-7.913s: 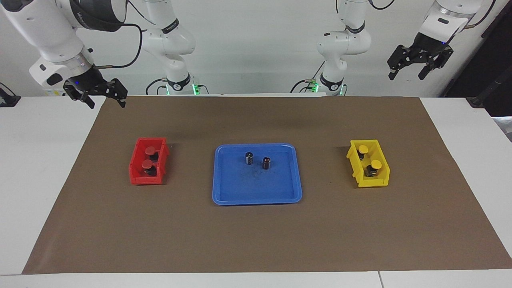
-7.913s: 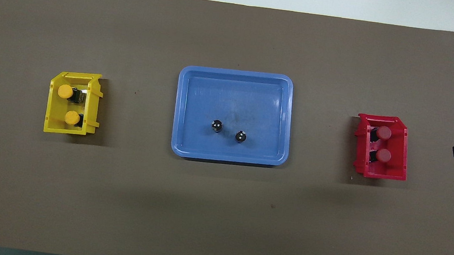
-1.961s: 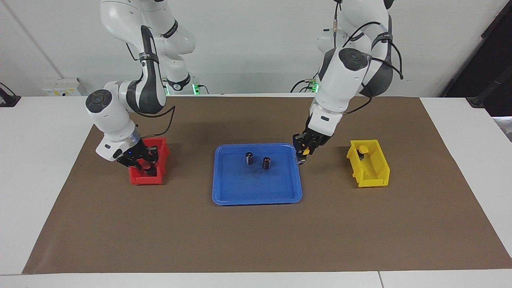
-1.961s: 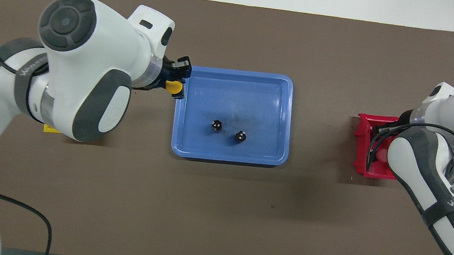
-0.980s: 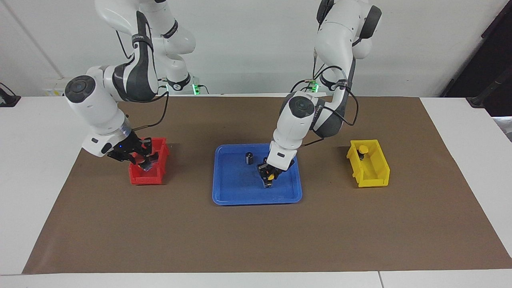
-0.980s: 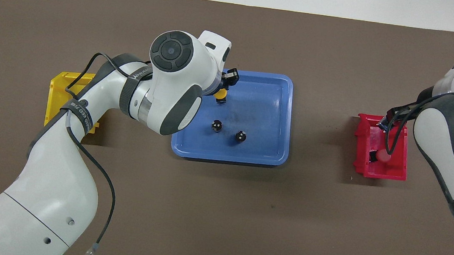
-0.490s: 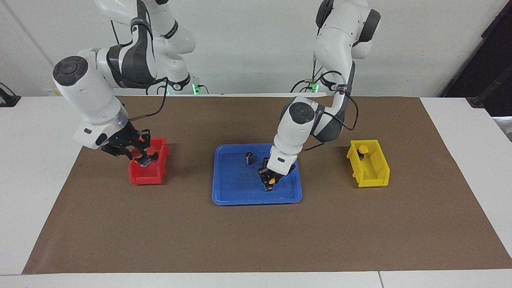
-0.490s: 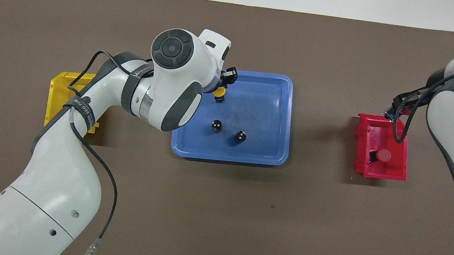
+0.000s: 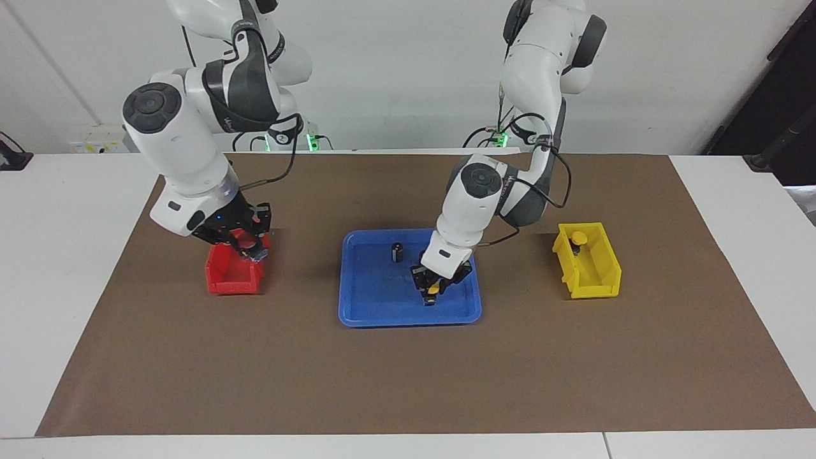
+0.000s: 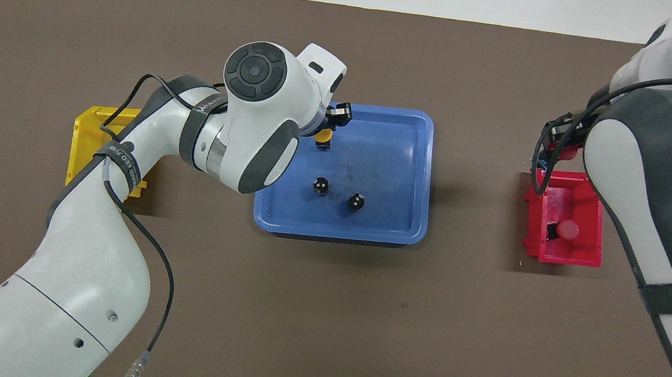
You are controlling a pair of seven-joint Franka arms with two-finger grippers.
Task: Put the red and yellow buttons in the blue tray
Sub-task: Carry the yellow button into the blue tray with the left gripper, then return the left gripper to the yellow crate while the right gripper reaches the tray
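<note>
My left gripper (image 9: 433,292) reaches down into the blue tray (image 9: 357,317), shut on a yellow button (image 9: 433,289) that stands low on the tray floor. From overhead this yellow button (image 10: 323,137) lies in the blue tray (image 10: 413,235) farther from the robots than two dark cylinders. My right gripper (image 9: 245,247) hangs over the end of the red bin (image 9: 223,280) away from the robots, shut on a red button (image 10: 568,153). One red button (image 10: 568,229) lies in the red bin (image 10: 581,257). One yellow button (image 9: 578,238) stands in the yellow bin (image 9: 596,290).
Two capless dark cylinders (image 10: 321,185) (image 10: 356,201) stand in the tray, nearer to the robots than the held yellow button. In the overhead view the left arm covers most of the yellow bin (image 10: 80,147). Brown paper (image 9: 408,382) covers the table.
My right gripper has lifted a red button out of the red bin and moved toward the tray. My left gripper has lowered the yellow button onto the tray floor.
</note>
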